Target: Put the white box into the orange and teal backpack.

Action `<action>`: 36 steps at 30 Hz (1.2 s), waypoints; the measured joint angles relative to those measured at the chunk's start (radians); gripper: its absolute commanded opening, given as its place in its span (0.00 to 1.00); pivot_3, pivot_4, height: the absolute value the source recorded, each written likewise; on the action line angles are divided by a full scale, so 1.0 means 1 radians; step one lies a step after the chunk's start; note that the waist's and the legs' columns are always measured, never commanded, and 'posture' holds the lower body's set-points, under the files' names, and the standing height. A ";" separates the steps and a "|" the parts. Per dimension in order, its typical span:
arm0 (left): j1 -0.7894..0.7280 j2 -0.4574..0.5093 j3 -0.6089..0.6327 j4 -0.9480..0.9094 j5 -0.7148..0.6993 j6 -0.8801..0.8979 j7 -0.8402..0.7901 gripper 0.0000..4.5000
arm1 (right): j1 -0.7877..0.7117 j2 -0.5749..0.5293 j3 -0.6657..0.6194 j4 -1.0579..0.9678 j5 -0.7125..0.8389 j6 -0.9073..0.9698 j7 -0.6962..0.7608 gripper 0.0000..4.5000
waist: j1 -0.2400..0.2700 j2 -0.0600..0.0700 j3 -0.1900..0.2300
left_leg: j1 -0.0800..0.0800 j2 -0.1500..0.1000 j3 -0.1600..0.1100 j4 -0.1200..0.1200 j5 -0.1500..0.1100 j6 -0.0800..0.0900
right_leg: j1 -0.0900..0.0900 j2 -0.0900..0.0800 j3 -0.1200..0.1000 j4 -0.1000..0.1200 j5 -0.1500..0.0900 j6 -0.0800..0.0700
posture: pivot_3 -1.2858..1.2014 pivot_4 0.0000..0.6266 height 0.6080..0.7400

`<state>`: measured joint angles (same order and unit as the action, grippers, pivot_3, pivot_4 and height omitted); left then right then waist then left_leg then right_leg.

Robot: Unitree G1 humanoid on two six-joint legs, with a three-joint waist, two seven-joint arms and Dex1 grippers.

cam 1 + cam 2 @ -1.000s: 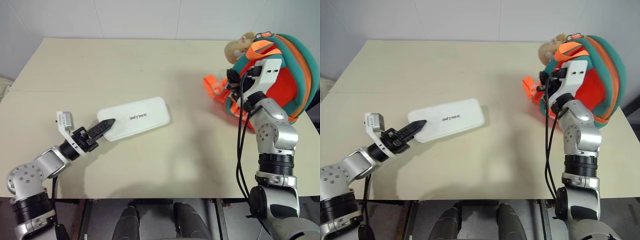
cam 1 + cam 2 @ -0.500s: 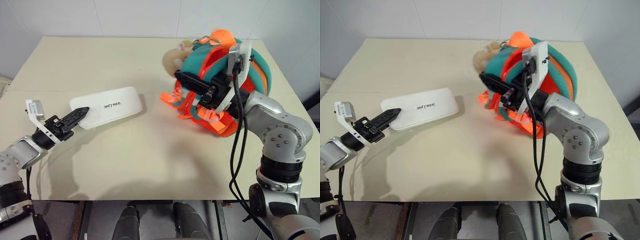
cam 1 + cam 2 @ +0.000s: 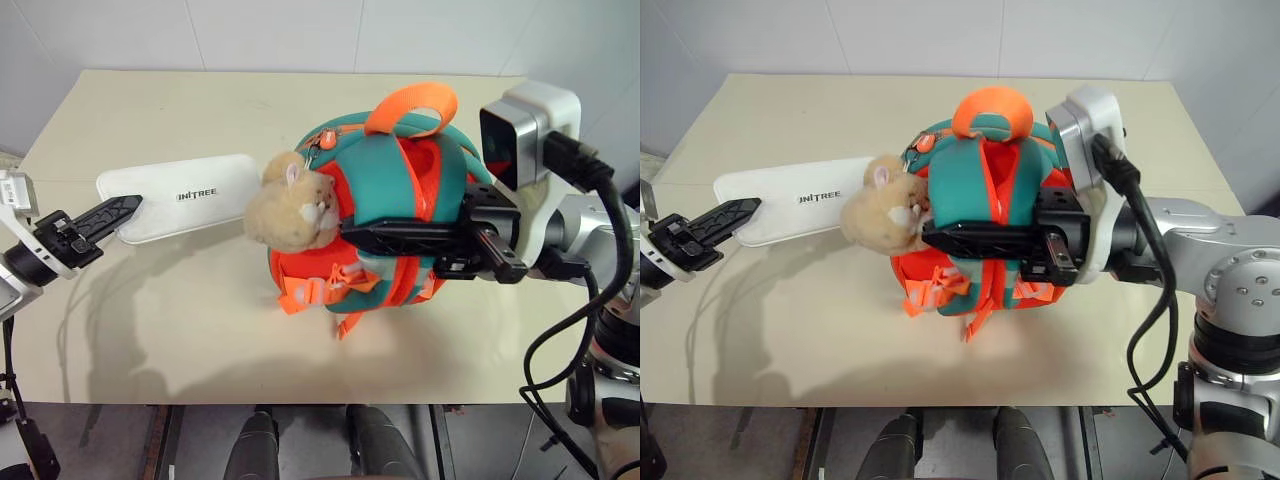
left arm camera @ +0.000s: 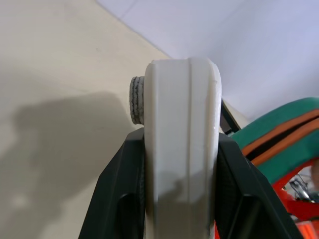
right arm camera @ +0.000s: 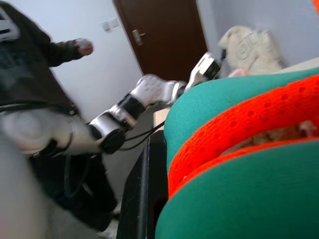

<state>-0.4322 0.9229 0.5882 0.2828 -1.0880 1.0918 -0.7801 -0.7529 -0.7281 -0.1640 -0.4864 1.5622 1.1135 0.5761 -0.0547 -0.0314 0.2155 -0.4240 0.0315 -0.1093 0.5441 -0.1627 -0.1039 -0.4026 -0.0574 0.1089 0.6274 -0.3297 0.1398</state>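
The white box (image 3: 178,196), flat with dark lettering, is at the left, and my left gripper (image 3: 128,206) is shut on its short end. In the left wrist view the box's edge (image 4: 182,149) stands between the two black fingers (image 4: 117,199). The orange and teal backpack (image 3: 395,215) hangs upright over the middle of the table, its tan hamster toy (image 3: 292,204) facing the box. My right gripper (image 3: 348,236) reaches in from the right, shut on the backpack's front straps. An orange strap (image 5: 239,124) lies against a black finger (image 5: 147,189). Box and backpack nearly touch at the hamster.
The beige table (image 3: 180,320) runs to white walls at the back, with bare surface in front of the backpack and at the far side. In the right wrist view a person (image 5: 30,64) stands beside a brown door (image 5: 159,30).
My right gripper has swung the backpack from the table's far right to the middle and turned it. My left gripper has carried the box leftward and upward.
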 measured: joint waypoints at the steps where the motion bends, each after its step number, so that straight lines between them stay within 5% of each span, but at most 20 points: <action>1: 0.000 0.004 0.000 -0.002 0.001 0.000 -0.014 0.29 | 0.031 -0.012 0.007 -0.022 -0.043 -0.015 0.038 0.00 | 0.001 0.000 0.000 | 0.000 0.000 0.000 0.000 0.000 0.000 | 0.000 0.000 0.000 0.000 0.000 0.000 | 0.52 0.24 1.00; 13: 0.024 0.056 0.046 -0.201 -0.058 0.049 -0.121 0.29 | 0.315 -0.046 0.240 -0.081 -0.710 -0.429 0.425 0.00 | -0.001 -0.001 0.000 | 0.000 0.000 0.002 0.002 0.000 0.000 | 0.000 0.000 0.001 0.001 0.000 0.001 | 0.52 0.24 1.00; 36: 0.311 0.221 0.490 -0.587 -0.165 0.097 -0.194 0.29 | 0.285 -0.014 0.275 0.162 -0.832 -0.496 0.579 0.00 | -0.003 -0.004 0.000 | 0.003 0.000 0.007 0.016 -0.001 0.002 | 0.007 0.000 0.006 -0.001 -0.004 -0.012 | 0.52 0.24 1.00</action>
<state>-0.1207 1.1439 1.0785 -0.3043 -1.2532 1.1892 -0.9744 -0.4677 -0.7421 0.1113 -0.3241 0.7300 0.6175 1.1547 -0.0581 -0.0353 0.2155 -0.4214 0.0318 -0.1027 0.5602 -0.1642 -0.1018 -0.3960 -0.0575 0.1149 0.6267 -0.3341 0.1280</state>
